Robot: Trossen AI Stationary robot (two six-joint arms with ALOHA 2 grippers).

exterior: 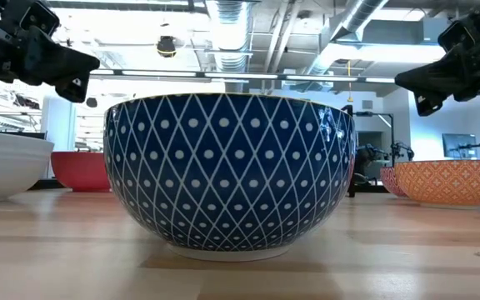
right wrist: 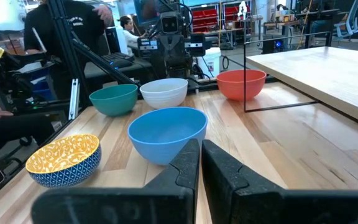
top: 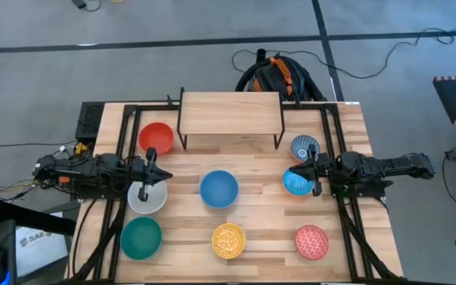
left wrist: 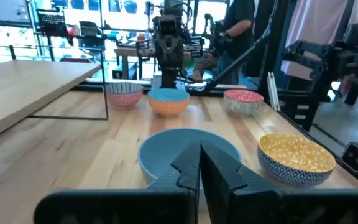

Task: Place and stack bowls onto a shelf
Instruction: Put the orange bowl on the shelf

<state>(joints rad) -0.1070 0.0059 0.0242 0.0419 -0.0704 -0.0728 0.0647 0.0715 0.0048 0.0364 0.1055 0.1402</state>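
Observation:
The shelf (top: 232, 112) stands at the table's far middle with its plank top bare. Eight bowls rest on their bases on the table: orange-red (top: 156, 136), white (top: 146, 196), blue (top: 218, 189), teal-green (top: 141, 237), patterned yellow (top: 229, 240), patterned pink-red (top: 311, 241), light blue (top: 297, 182) and patterned blue-and-white (top: 304, 147). My left gripper (top: 150, 169) is shut and hovers over the white bowl's far rim, pointing toward the table's right. My right gripper (top: 315, 169) is shut and hovers between the light blue and blue-and-white bowls, pointing toward the table's left.
Black frame rails (top: 125, 158) run along both sides of the table. A large black box stands at the far left corner. A person (right wrist: 73, 31) stands beyond the table's left side. Bare wood lies between the shelf and the blue bowl.

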